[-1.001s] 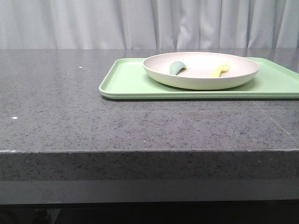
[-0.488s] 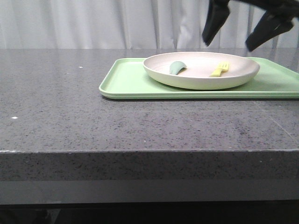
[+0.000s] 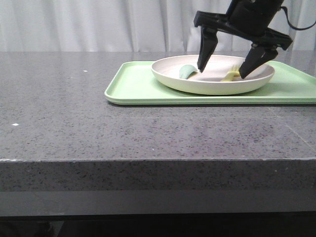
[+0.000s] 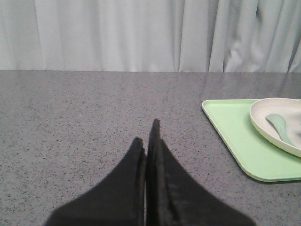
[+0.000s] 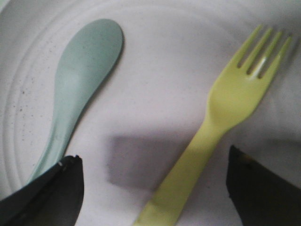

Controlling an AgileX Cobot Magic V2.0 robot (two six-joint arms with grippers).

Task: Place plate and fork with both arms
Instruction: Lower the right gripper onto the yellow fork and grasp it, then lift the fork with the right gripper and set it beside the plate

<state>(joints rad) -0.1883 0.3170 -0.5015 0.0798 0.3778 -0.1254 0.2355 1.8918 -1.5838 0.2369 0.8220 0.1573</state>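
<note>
The fork lies in the plate, right of centre in the front view, beside a grey-green spoon; the plate sits on a green tray. The right gripper hangs wide open just over the plate, straddling the fork's handle. It should drop squarely and pinch the handle, clear of the spoon. The left gripper, lower centre of its view, is closed and empty
</note>
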